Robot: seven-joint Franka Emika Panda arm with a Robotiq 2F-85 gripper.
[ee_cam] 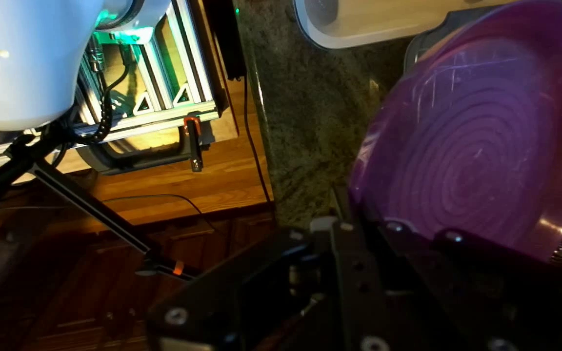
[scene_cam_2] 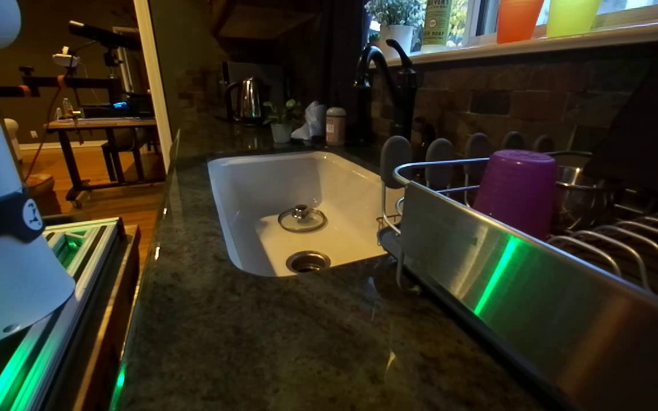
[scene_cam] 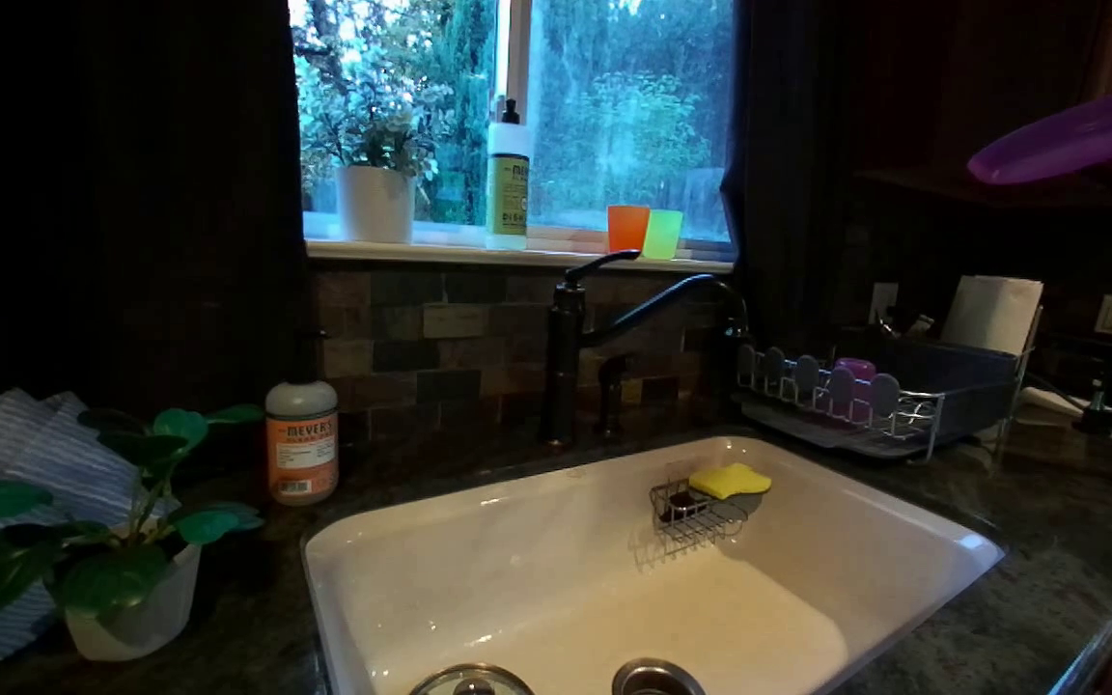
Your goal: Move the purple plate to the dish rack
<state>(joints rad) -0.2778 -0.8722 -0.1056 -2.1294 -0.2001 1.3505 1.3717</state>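
Note:
The purple plate (scene_cam: 1072, 140) hangs in the air at the upper right of an exterior view, tilted, higher than the dish rack (scene_cam: 976, 372). It fills the right of the wrist view (ee_cam: 471, 161). My gripper (ee_cam: 354, 209) is shut on the plate's near rim; the fingertips are dark and partly hidden by the plate. The dish rack, wire with a steel side panel, stands on the counter beside the sink and also shows in an exterior view (scene_cam_2: 477, 257). It holds an upside-down purple cup (scene_cam_2: 517, 191) and wire slots. In the wrist view the plate hides most of that area.
The white sink (scene_cam_2: 232, 217) lies beside the rack, with a lid in it and a wire caddy (scene_cam: 696, 521) holding a yellow sponge (scene_cam: 730, 481). A black faucet (scene_cam: 566, 357) stands behind the sink. Papers (scene_cam: 990, 314) stand upright at the rack's far end.

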